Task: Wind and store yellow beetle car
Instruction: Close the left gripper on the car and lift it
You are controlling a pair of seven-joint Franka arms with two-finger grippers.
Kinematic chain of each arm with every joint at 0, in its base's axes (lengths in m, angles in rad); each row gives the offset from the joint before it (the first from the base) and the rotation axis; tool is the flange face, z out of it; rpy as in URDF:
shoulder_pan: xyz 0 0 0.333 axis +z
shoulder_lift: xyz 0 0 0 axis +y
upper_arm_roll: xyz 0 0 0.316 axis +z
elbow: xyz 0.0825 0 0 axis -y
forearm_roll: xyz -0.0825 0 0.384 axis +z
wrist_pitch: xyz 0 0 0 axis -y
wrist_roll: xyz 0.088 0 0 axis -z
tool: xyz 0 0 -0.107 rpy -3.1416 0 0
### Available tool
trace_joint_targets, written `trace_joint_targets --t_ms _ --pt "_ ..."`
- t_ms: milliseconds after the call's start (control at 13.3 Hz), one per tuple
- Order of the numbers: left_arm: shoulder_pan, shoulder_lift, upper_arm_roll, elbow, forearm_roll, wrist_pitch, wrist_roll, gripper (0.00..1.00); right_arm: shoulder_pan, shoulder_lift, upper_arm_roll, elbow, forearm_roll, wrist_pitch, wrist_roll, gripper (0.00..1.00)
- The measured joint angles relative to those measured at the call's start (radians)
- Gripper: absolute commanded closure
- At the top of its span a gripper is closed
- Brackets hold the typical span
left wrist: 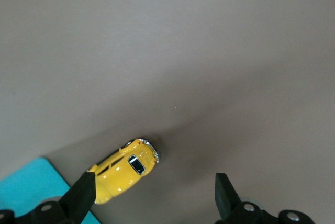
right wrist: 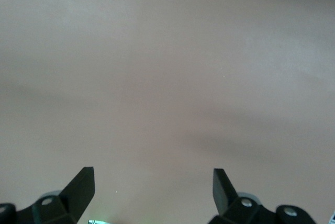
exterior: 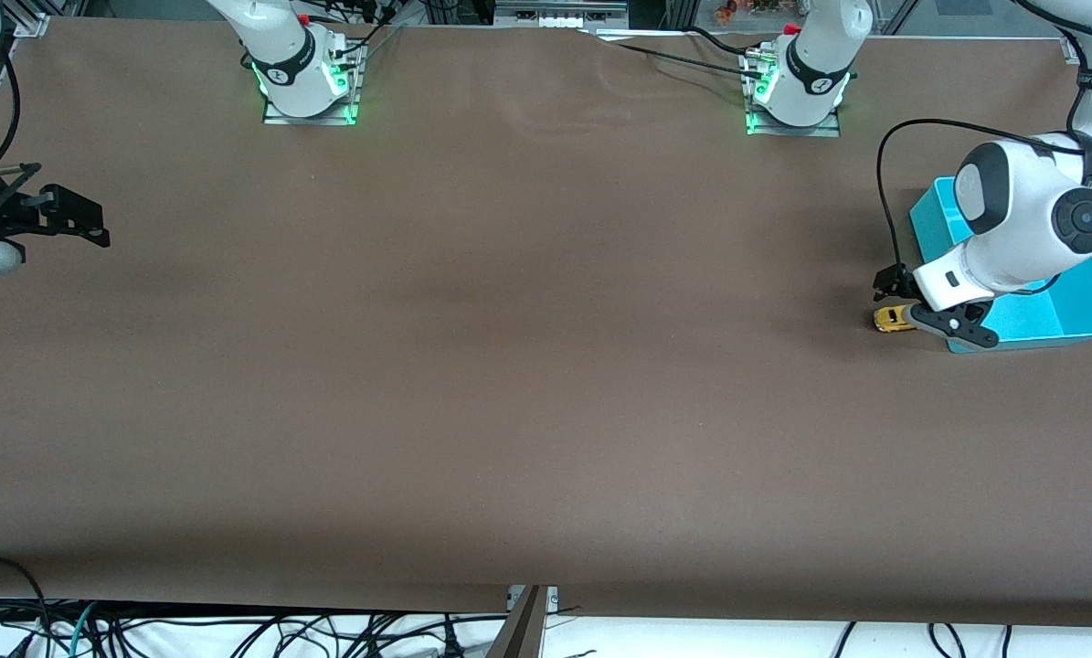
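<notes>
Nearest to the front camera among the task's things, we see the yellow beetle car (exterior: 894, 318) resting on the brown table (exterior: 509, 366) at the left arm's end, just beside the cyan bin (exterior: 1085, 306), which lies a little farther from the camera.

Our left gripper (exterior: 906, 306) hangs low over the car with its fingers spread apart and gripping nothing. In the left wrist view the car (left wrist: 125, 169) lies close against one fingertip (left wrist: 81, 195), off to one side of the gap, with the bin's corner (left wrist: 26, 187) next to it.

We judge the step in hand to be the reach for the car, ahead of winding it; nothing is stored yet. The next move calls for centring the gap across the car's body before the fingers come together.

Our right gripper (exterior: 75, 219) waits over bare table at the right arm's end, its fingers (right wrist: 81, 185) also apart.
</notes>
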Motion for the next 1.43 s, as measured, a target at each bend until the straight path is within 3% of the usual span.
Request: trace_joint_targets --t_ms 603,980,1056,1206,1282,1433 --pt "0.052 0.11 0.004 -0.023 0.0 0.126 0.637 0.0 0.023 -0.009 -0.045 -0.003 0.0 -0.007 0.084 0.0" --pt "0.089 0.163 0.004 -0.024 0.0 0.158 0.796 0.02 0.024 -0.004 -0.052 -0.008 0.0 -0.004 0.084 0.0" --pt "0.095 0.168 0.004 -0.024 0.0 0.158 0.805 0.09 0.027 -0.005 -0.052 -0.006 -0.001 -0.003 0.084 0.0" --pt "0.106 0.18 0.004 -0.028 0.0 0.16 0.812 0.8 0.033 -0.009 -0.051 0.003 -0.006 -0.001 0.084 0.0" --pt "0.108 0.185 0.004 -0.032 0.0 0.165 0.813 1.0 0.033 -0.012 -0.052 0.004 -0.008 -0.001 0.084 0.0" --pt "0.109 0.188 0.004 -0.037 0.0 0.174 0.815 1.0 0.034 -0.014 -0.062 0.004 -0.009 -0.003 0.084 0.0"
